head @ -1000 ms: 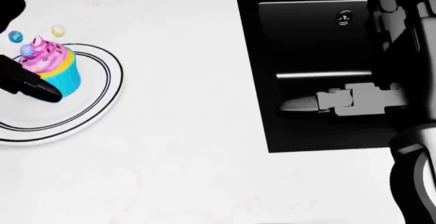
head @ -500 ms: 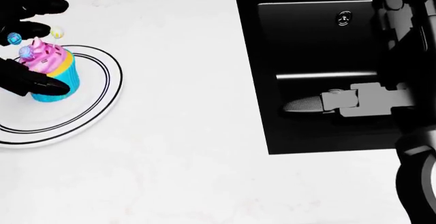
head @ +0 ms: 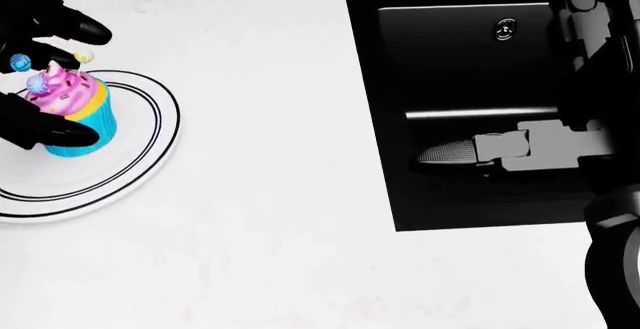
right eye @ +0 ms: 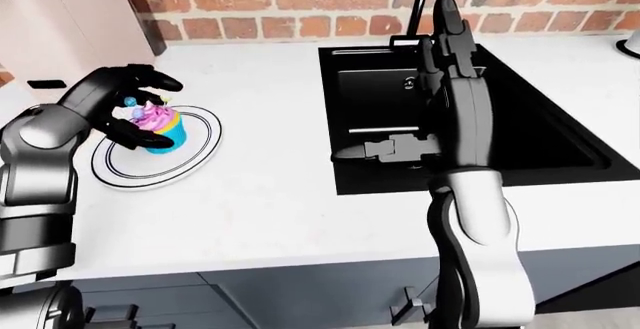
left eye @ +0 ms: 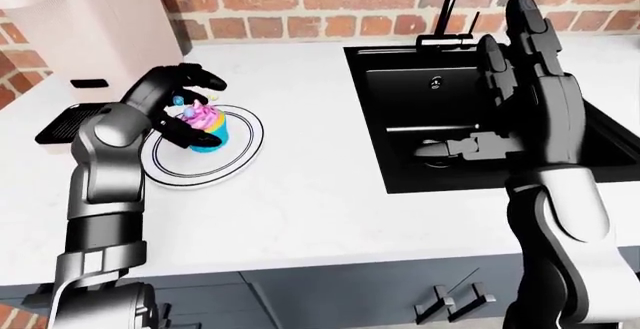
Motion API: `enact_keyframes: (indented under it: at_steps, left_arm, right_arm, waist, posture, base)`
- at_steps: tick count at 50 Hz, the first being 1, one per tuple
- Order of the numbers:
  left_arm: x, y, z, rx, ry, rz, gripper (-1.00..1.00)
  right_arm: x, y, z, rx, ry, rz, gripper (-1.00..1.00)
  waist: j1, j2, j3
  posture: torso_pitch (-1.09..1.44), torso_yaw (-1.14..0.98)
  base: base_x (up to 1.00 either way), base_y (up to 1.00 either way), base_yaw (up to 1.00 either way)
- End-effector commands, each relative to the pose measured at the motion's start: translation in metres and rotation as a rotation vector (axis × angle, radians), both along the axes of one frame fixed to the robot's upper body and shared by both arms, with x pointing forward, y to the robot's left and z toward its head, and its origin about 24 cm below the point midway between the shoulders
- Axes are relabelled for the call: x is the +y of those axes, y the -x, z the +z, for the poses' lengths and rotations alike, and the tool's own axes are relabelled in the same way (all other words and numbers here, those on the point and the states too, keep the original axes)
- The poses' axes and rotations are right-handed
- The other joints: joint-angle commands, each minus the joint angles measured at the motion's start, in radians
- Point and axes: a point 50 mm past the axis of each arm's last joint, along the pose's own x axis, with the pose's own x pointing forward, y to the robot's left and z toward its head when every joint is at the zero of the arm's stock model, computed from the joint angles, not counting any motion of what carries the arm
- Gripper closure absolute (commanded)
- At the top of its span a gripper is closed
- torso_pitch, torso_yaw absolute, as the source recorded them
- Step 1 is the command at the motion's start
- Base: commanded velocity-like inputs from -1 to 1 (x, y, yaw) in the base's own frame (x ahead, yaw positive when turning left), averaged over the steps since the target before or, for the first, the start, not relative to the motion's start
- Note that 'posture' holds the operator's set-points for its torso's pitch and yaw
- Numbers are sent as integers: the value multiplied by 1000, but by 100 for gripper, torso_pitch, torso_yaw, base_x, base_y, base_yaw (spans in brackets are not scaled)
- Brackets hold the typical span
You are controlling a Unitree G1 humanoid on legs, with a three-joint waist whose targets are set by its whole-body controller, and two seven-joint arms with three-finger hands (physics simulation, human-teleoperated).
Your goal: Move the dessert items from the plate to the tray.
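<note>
Pink frosting over a blue and yellow wrapper marks the cupcake (head: 68, 111), which stands upright on the white plate (head: 150, 149) with black rings, at the left of the head view. The left hand (head: 35, 81) is right at it: one dark finger (head: 55, 135) lies low against the wrapper on the lower side, and the other fingers (head: 70, 23) curl over the frosting from the upper side. The cupcake sits in the gap between them. The fingers bracket it but have not visibly clamped, so I judge the hand open about the cake, on the point of closing.

The cupcake's axis is vertical, and the fingers come at it from the left edge of the view, across that axis, which suits a pinch on the wrapper.

The right hand (head: 450, 151) hangs over the black sink (left eye: 400, 96), well apart from the plate across the white bench (head: 260, 194); its fingers look extended and hold nothing. The left arm is clearly the nearer one.

A dark tray shows at the far left of the left eye view, but where the cupcake must go cannot be told.
</note>
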Motion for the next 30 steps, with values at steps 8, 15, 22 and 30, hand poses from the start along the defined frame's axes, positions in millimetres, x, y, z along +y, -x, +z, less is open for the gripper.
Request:
enact_keyframes:
  at_steps: [8, 15, 22, 30]
  left_arm:
    - [-1, 1, 25, -91, -18, -12, 9]
    - [-2, 3, 30, -112, -24, -11, 18]
    - [-2, 5, 40, -144, -30, -5, 24]
    - [-6, 11, 55, -191, -48, -12, 31]
  right_arm:
    - [2, 5, 13, -77, 10, 6, -100]
    - [2, 5, 13, -78, 14, 5, -100]
    - [2, 6, 11, -77, 13, 3, -100]
    - [1, 5, 10, -75, 8, -1, -100]
  waist:
    - [0, 4, -25]
    - [-1, 3, -22]
    - [-1, 1, -20]
    - [0, 0, -16]
  posture:
    - [0, 0]
    - [0, 0]
    - [0, 0]
    - [0, 0]
  base:
    - [0, 0, 0]
    - [0, 0, 0]
    - [0, 0, 0]
    - [0, 0, 0]
